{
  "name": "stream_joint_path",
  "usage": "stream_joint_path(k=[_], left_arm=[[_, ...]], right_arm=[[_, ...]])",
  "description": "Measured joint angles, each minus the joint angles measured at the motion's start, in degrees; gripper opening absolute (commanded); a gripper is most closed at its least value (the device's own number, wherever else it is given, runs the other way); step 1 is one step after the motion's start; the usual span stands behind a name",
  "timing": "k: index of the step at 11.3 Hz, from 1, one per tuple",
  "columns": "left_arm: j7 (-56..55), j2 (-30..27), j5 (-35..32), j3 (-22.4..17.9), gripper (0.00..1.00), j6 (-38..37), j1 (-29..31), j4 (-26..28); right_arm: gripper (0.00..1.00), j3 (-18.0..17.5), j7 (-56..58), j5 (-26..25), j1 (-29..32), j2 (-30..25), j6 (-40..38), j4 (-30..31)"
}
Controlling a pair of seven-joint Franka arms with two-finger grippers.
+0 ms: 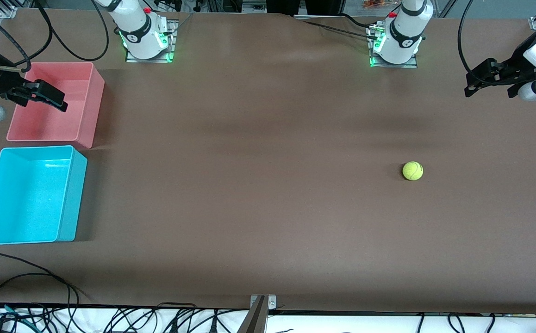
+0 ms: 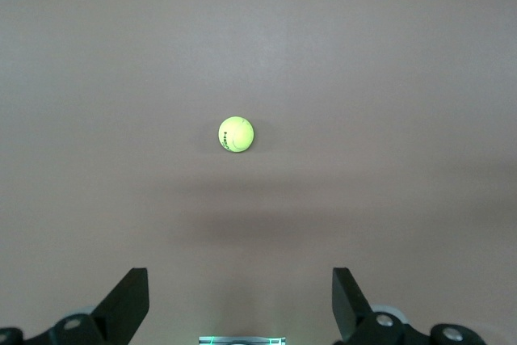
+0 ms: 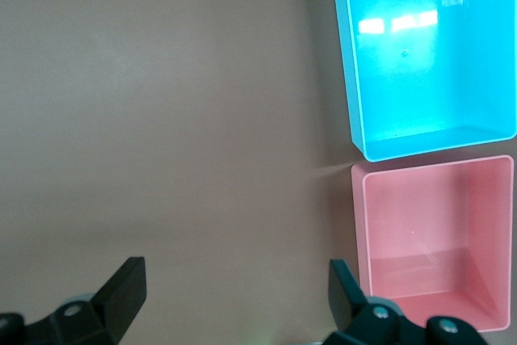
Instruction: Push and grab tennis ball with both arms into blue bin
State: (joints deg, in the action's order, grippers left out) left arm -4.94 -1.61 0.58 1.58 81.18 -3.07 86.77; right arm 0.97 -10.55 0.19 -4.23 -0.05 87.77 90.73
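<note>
My left gripper (image 1: 488,78) hangs at the upper right edge of the front view, fingers spread wide and holding nothing, up over the table (image 1: 268,185) at my left arm's end. My right gripper (image 1: 41,95) sits at the upper left edge of that view, over the pink bin (image 1: 90,111), likewise spread and empty. The tennis ball (image 1: 412,170) lies alone on the bare table in the right half of the front view, lower in the frame than my left gripper, and in my left wrist view it sits dead ahead between my two fingers (image 2: 129,300). So my left arm is clearly the nearer one. The blue bin (image 1: 71,194) stands in the lower left of the front view, just beside the pink bin and well apart from the ball, so I judge the ball must travel toward my right arm's end. There is small dark print on the ball, too small to read.
</note>
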Motion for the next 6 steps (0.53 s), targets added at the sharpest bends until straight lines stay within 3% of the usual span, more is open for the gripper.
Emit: stream_joint_path(k=[6], left_arm=[[0.00,1.18,0.00,-0.17,1.00,4.38,-0.12,-0.06]], right_arm=[[1.00,0.00,0.00,0.00,0.00,0.00,-0.01,-0.02]])
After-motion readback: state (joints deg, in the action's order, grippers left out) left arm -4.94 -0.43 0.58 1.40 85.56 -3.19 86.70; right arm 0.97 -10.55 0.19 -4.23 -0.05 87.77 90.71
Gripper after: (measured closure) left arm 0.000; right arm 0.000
